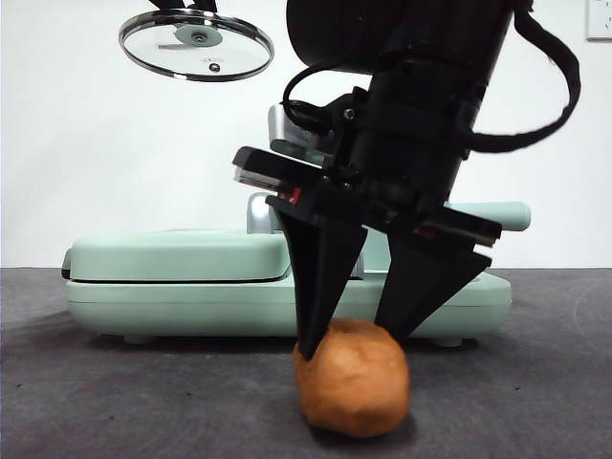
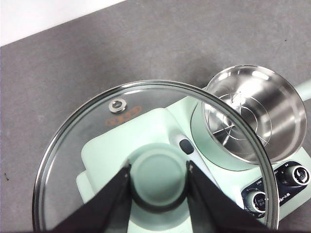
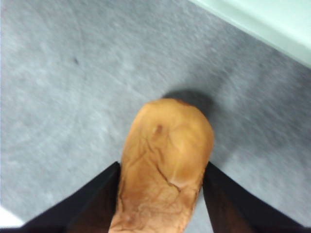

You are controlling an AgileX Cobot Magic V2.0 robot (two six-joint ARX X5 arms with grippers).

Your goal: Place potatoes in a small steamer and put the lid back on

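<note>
An orange-brown potato [image 1: 352, 378] lies low on the dark table, in front of the green appliance. My right gripper [image 1: 354, 344] comes down on it from above, with one black jaw against each long side of the potato [image 3: 163, 160], shut on it. High at the left, the glass lid [image 1: 196, 43] hangs in the air. My left gripper [image 2: 158, 167] is shut on the green knob of the lid [image 2: 97, 126]. Below the lid the small steamer [image 2: 252, 116] stands open, its steel inside bare. In the front view only its green handle [image 1: 512, 215] shows behind the arm.
The flat mint-green griddle [image 1: 182, 277] lies shut beside the steamer on the same base, behind the potato. Control dials [image 2: 291, 174] sit on the base near the pot. Dark table surface [image 1: 115, 402] stretches to the left of the potato.
</note>
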